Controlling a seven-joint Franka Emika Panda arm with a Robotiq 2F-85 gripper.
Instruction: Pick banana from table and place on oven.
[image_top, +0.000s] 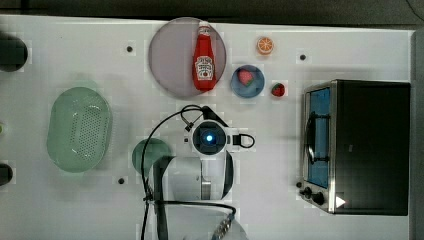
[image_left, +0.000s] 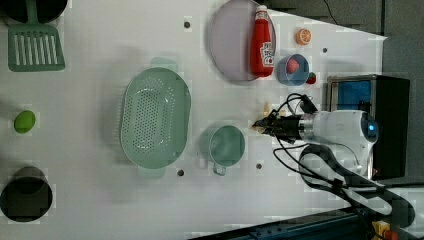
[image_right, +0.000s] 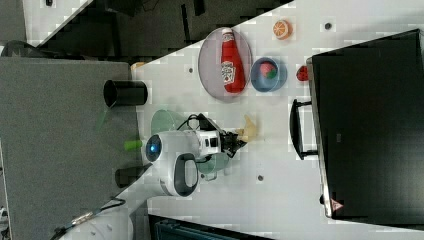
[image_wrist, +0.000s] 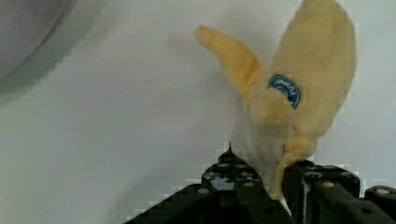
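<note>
Closing on the banana (image_wrist: 299, 107), the gripper (image_wrist: 271, 179) has its two black fingers (image_wrist: 233, 175) pinching the whitish flesh end, one on each side, with the yellow peel flaps splaying away from them. A blue sticker shows on the wider flap. In the wrist view the fruit appears to rest on the white table (image_wrist: 116, 130), though whether it has begun to lift is hard to tell.

To do this step well, the grip should settle firmly on the soft body before any rise, since a pinch so near the end could let the toy swing or slip. A straight lift, high enough to clear the oven's top edge, seems the safest path.

In the right view the gripper (image_right: 235, 140) points toward the oven (image_right: 370, 130), with the banana (image_right: 248, 130) at its tip. A green cup (image_right: 212, 162) sits just beside the arm. Farther off, in the top view, the oven (image_top: 370, 145) stands well apart at the top view's right, its black top bare. Beyond the arm lie a grey plate (image_top: 170, 60) carrying a ketchup bottle (image_top: 204, 57), a blue bowl (image_top: 255, 87) and an orange slice (image_top: 265, 45). A green colander (image_top: 79, 129) sits at the top view's left
</note>
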